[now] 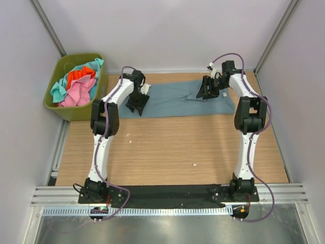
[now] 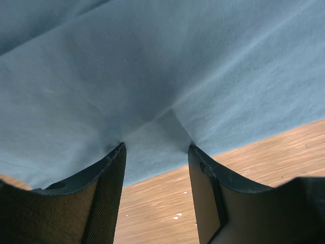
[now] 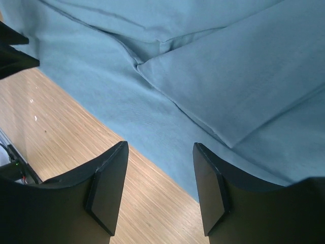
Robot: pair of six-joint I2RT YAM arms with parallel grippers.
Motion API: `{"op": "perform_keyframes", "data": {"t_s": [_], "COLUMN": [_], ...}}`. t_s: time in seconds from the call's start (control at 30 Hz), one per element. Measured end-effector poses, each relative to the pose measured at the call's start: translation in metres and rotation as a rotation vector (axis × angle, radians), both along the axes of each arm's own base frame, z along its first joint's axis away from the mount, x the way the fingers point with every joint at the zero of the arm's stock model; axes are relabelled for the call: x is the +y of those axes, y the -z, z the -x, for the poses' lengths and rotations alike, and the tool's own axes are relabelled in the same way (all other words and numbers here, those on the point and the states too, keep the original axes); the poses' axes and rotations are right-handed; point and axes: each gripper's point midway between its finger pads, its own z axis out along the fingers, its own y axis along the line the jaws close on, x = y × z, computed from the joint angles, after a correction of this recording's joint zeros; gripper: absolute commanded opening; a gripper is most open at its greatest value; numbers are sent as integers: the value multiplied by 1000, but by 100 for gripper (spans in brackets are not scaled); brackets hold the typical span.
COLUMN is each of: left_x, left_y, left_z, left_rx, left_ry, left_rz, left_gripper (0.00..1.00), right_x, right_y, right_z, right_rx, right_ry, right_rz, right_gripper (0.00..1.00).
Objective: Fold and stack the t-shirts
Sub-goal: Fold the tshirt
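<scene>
One slate-blue t-shirt (image 1: 172, 100), three bunched t-shirts (image 1: 76, 87) in one green bin (image 1: 76, 113), one table (image 1: 167, 152), two arms (image 1: 103, 140)

left gripper (image 2: 156, 146): jaws stood apart at edge of slate-blue t-shirt (image 2: 152, 71) | shirt creases met between fingertips | wooden table (image 2: 264, 157) showed past that edge

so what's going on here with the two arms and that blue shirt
A two-armed robot is working on a slate-blue t-shirt laid out across the far side of the table. The left gripper is at its left end, the right gripper over its right part, both with jaws open. Pink, orange-red and turquoise shirts wait bunched in the olive-green bin at far left.
</scene>
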Motion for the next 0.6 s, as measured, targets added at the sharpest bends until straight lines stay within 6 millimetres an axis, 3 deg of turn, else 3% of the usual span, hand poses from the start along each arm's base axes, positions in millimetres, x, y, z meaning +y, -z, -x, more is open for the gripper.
{"op": "perform_keyframes", "data": {"t_s": [0.13,0.6], "left_x": [-3,-6], "left_y": [-4,-3], "left_z": [-6,-5], "left_rx": [-16,-5], "left_ry": [-7,-24], "left_rz": [15,34], "left_gripper": [54,53], "right_x": [7,-16], "right_y": [11,28], "right_z": [0,-5], "right_rx": [14,3], "right_ry": [-19,0], "right_rz": [28,141], "right_gripper": [60,58]}}
